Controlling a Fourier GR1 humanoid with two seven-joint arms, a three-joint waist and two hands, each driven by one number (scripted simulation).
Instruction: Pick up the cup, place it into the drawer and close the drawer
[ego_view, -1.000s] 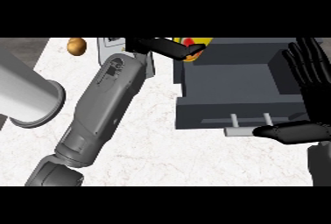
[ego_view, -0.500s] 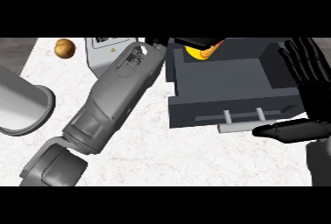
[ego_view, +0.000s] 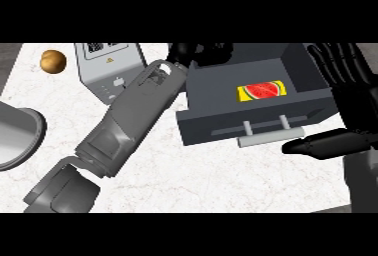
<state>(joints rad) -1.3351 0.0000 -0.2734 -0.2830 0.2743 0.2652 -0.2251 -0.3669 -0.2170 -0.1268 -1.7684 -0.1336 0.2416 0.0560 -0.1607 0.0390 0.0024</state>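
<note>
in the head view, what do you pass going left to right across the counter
grey pot at the left edge → brown round thing → grey boxy appliance → left hand at the drawer's back corner → cup lying inside the open drawer → right hand, fingers up.

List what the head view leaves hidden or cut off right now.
- Left robot hand: a dark mass at the back rim of the open dark grey drawer; finger pose unreadable.
- Yellow cup with a watermelon print: lies in the drawer; only one face shows, shape unclear.
- Right robot hand: open, cut by the right edge.
- Grey metal pot: cut by the left edge.
</note>
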